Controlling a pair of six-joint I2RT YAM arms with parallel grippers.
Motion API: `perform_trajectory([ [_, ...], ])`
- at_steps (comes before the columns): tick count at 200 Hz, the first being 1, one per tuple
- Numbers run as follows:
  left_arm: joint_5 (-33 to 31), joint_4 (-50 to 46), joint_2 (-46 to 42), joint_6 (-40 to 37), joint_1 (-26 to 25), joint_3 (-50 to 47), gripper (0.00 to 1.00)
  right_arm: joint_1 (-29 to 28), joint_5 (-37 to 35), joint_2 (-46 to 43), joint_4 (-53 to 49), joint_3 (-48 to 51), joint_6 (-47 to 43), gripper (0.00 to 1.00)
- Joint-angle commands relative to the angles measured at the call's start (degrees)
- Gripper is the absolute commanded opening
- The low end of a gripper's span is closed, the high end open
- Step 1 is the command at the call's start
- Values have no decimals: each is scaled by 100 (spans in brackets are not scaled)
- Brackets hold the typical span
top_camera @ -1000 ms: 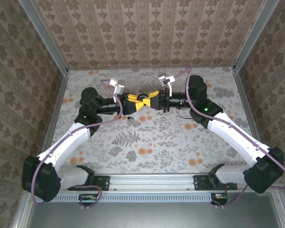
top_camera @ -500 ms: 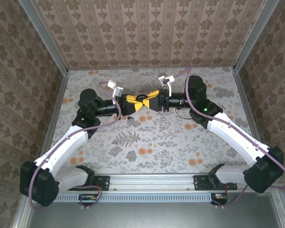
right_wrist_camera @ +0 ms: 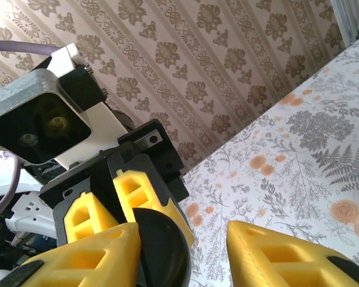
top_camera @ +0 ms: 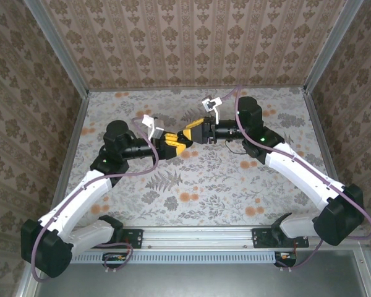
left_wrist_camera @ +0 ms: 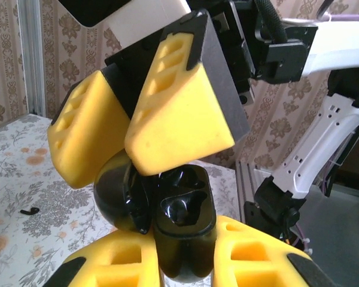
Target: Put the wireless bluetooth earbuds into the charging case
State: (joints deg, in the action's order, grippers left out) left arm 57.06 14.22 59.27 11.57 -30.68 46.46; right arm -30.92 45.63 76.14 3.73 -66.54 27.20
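The left tool (top_camera: 178, 141) is clamping tight on the open black charging case (left_wrist_camera: 182, 221), holding it above the middle of the bench (top_camera: 204, 179). The right tool (top_camera: 191, 131) is hovering partly open right over the lid, gripping nothing. I cannot tell where the earbuds are lying. Crowding fingers risk flipping the lid shut or twisting the case loose.

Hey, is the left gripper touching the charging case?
Touching. In the left wrist view, the left gripper clamps the open black charging case between its yellow fingers.
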Motion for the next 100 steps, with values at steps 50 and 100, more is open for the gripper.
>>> perform_trajectory([
  [50, -176, -840, -222, -855, 73, 47, 0, 68, -241, -157, -152, -191, 189, 44],
  [100, -427, -891, -279, -768, 236, -86, 0, 68, -571, -266, -704, -410, 90, 50],
])
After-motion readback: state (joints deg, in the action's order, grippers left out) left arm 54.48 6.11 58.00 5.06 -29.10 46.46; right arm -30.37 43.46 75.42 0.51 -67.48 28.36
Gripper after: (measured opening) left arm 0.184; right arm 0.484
